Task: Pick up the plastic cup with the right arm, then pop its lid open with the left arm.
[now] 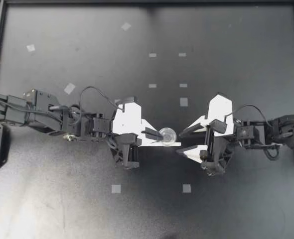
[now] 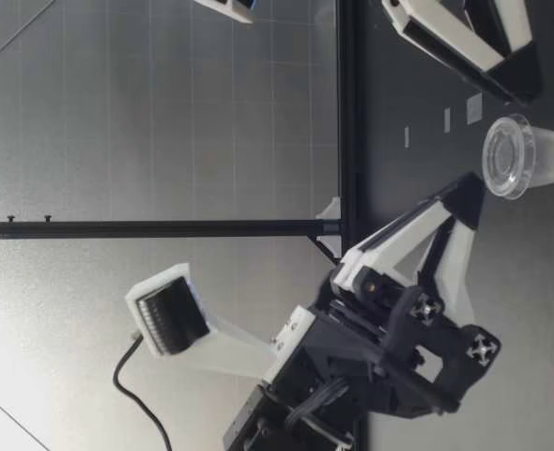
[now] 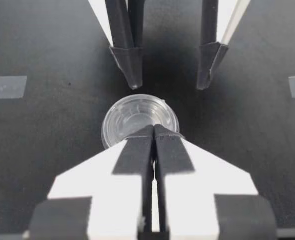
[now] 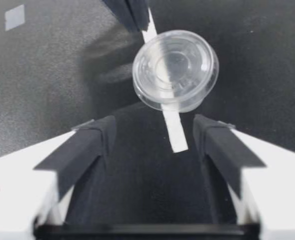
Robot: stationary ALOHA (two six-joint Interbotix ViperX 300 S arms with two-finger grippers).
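One small clear cup (image 1: 167,134) stands on the table (image 1: 87,209), beside the closed left gripper (image 1: 159,134); the right gripper (image 1: 181,142) gapes before it. Looks light, thin, slippery, crushable: grip the wall gently.

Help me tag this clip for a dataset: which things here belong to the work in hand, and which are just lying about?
In hand: the clear cup, beside my closed left gripper; my right gripper, open, facing it.
Lying about: the pale tape squares on the black table.
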